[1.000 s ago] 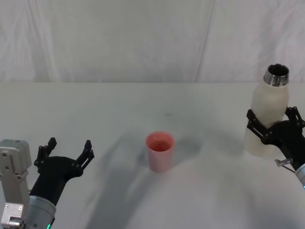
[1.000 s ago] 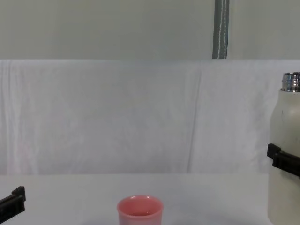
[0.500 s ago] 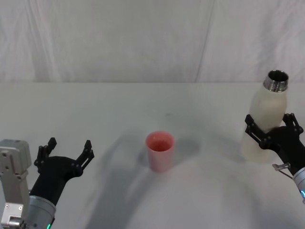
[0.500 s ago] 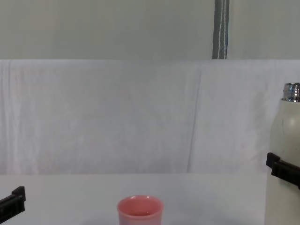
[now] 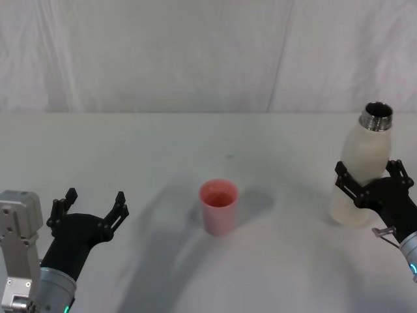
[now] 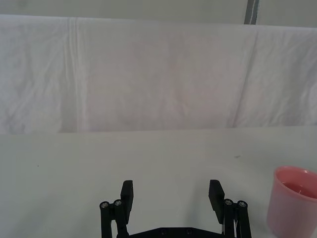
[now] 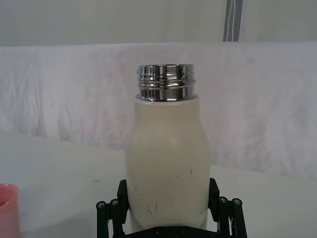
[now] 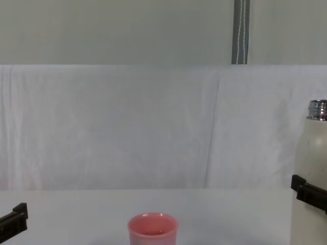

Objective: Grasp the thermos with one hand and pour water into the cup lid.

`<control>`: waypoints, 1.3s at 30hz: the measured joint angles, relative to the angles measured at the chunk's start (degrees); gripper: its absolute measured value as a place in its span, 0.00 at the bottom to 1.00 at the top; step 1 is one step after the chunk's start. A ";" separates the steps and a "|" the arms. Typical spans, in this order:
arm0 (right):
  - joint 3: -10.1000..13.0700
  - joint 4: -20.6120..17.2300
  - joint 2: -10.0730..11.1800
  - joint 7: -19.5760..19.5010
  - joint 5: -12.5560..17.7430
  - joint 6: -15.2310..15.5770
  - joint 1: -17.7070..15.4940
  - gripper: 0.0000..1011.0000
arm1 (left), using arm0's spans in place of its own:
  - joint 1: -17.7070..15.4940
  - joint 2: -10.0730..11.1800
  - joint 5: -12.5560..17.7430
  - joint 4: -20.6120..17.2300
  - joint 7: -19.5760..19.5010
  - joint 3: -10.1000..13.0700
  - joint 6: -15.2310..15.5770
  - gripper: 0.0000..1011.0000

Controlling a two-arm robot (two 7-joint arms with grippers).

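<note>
Between right gripper (image 5: 372,187) fingers, upright thermos (image 5: 362,175)

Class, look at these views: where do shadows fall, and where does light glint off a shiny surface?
Head view: soft grey shadows spread across the table around the cup, fanning toward the robot. Right wrist view: the thermos has bright and dark bands reflected on its steel neck, with the right pincer around its body. Chest view: even light, no strong shadows.

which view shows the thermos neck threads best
The right wrist view: the thermos stands upright and centred, its steel neck threads sharp. The head view shows it smaller from above; the chest view cuts it at the edge.
</note>
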 joint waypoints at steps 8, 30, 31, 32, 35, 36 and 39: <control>0.21 1.51 -0.23 0.30 0.34 -1.63 0.07 0.94 | 0.00 0.00 0.00 0.00 0.00 0.00 0.00 0.99; 0.30 3.51 -0.53 0.56 0.15 -2.52 0.62 0.94 | 0.00 0.00 0.00 0.00 0.00 0.00 0.00 0.99; 0.32 3.59 -0.56 0.57 0.15 -2.52 0.63 0.94 | 0.00 0.00 0.00 0.00 0.00 0.00 0.00 0.99; 0.33 3.66 -0.59 0.57 0.16 -2.52 0.64 0.94 | 0.00 0.00 0.00 0.00 0.00 0.00 0.00 0.99; 0.36 3.74 -0.61 0.60 0.20 -2.52 0.65 0.94 | 0.00 0.00 0.00 0.00 0.00 0.00 0.00 0.99; 0.38 3.79 -0.61 0.63 0.22 -2.52 0.67 0.94 | 0.00 0.00 0.00 0.00 0.00 0.00 0.00 0.99; 0.43 3.83 -0.61 0.65 0.29 -2.49 0.67 0.94 | 0.00 0.00 0.00 0.00 0.00 0.00 0.00 0.99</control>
